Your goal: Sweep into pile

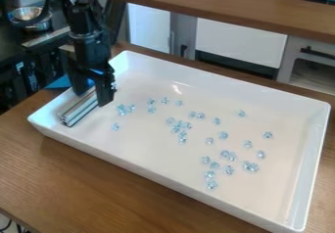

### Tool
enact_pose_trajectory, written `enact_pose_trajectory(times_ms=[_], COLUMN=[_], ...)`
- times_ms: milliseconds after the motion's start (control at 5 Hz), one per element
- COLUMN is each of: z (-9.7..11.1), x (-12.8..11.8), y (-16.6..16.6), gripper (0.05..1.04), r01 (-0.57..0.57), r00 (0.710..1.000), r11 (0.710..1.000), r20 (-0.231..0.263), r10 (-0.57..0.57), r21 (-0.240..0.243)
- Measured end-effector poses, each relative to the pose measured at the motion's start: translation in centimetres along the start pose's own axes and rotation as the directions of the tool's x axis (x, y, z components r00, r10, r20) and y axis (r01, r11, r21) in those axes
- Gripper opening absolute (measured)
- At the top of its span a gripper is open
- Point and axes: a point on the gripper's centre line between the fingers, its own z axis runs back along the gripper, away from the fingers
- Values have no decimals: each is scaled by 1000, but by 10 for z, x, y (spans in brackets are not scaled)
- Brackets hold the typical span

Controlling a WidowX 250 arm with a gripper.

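The black gripper [91, 99] hangs over the grooved metal bar [78, 110]; whether it pinches it, one cannot tell. Right of the gripper lie scattered pale-blue crystals [178, 127], likely kept in by the white tray [144, 171]'s walls.

There is one tray [145, 149], one bar [80, 109] and over two dozen clear pieces [223, 135].

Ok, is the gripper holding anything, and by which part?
Can't tell: the gripper is at the far part of the metal bar, but whether it grips is unclear.
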Motion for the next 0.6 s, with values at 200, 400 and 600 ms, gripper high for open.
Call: enact_pose_trajectory(times_ms=[200,400,600], z=[-3,-4,-4], x=[2,3,5], y=[0,-2,-4], gripper=[999,999,967], r01=[-14,-16,-23], r00=[1000,1000,1000], r11=[1000,999,998], r20=[13,9,5], r10=[14,16,23], r21=[18,36,55])
